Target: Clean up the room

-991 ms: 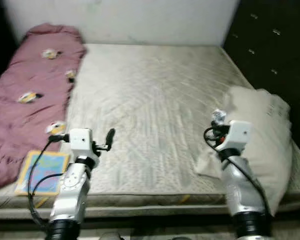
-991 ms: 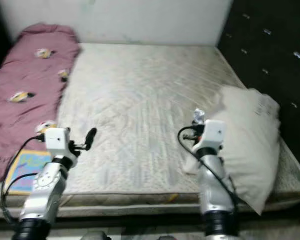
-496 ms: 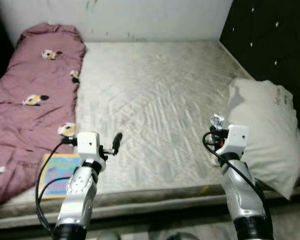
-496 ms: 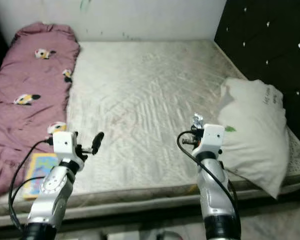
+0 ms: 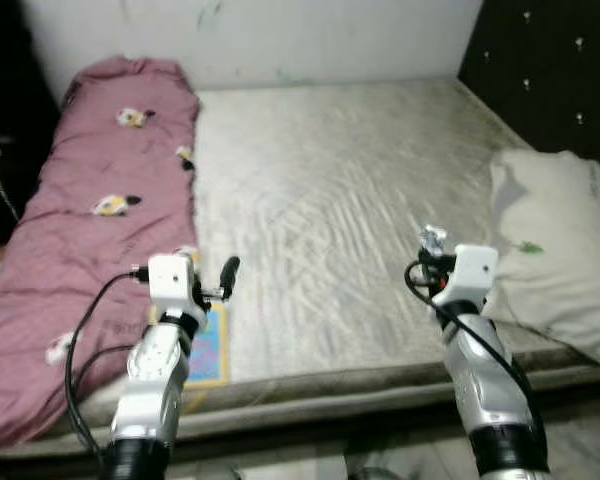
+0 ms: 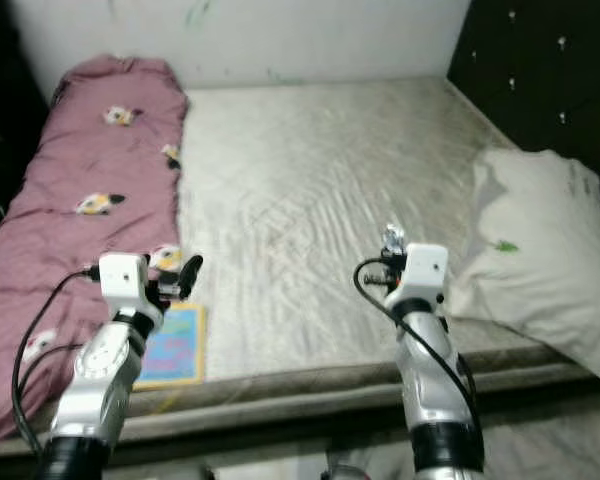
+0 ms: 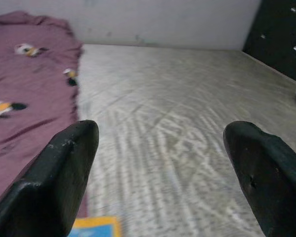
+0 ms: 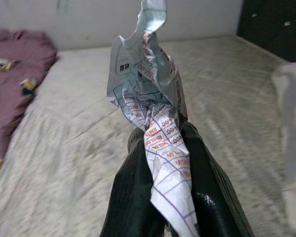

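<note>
Now, paper: we judged the crumpled paper (image 8: 155, 103) light, limp and easy to tear; it sat pinched in our right gripper (image 8: 163, 163) above the mattress (image 5: 330, 180).
Hold: we gripped its lower twist.
Left gripper (image 7: 163, 163): fingers spread wide, holding nothing, near the book (image 6: 172, 345).
Change: our view had swung left, showing more of the blanket (image 5: 90, 220); the pillow (image 5: 555, 240) sat nearer the edge.

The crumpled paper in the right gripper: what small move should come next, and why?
Probably turn away to find a bin. The right gripper is shut on the crumpled paper above the mattress, where nothing could receive it; the open left gripper could then take the book.
</note>
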